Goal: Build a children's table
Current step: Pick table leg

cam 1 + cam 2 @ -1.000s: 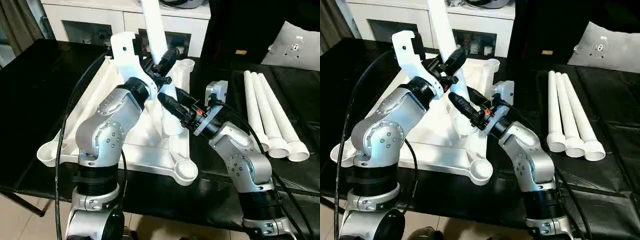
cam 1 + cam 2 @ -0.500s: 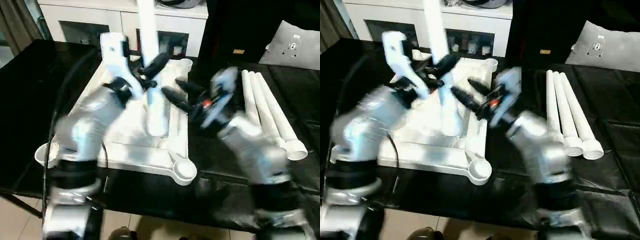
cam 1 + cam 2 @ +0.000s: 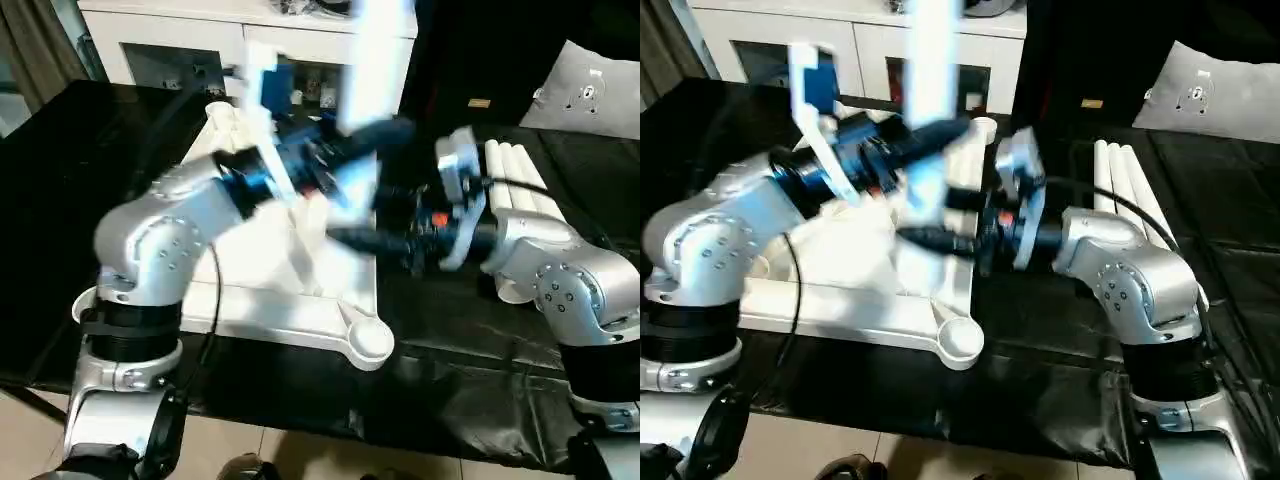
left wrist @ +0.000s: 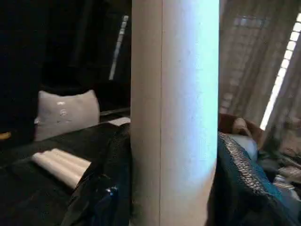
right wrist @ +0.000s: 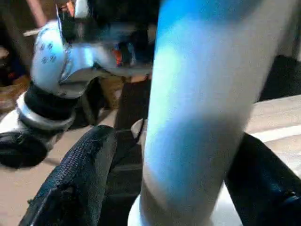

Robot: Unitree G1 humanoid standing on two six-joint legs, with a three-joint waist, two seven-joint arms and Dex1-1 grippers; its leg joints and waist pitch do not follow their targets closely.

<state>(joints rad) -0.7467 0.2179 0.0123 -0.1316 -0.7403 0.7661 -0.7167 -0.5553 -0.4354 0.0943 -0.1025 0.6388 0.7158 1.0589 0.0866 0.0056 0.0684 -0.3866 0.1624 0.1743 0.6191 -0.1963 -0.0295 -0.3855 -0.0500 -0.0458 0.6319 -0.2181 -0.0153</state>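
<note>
Smooth white plastic, faintly glossy, on the held leg (image 4: 175, 113) and the tabletop (image 3: 290, 300). Same matt white plastic on three spare legs (image 3: 1140, 215). Brushed silver metal on both forearms (image 3: 160, 240). Textured black rubber on the fingers (image 5: 77, 179). Wrinkled, slightly shiny black cloth over the counter (image 3: 470, 350).
</note>
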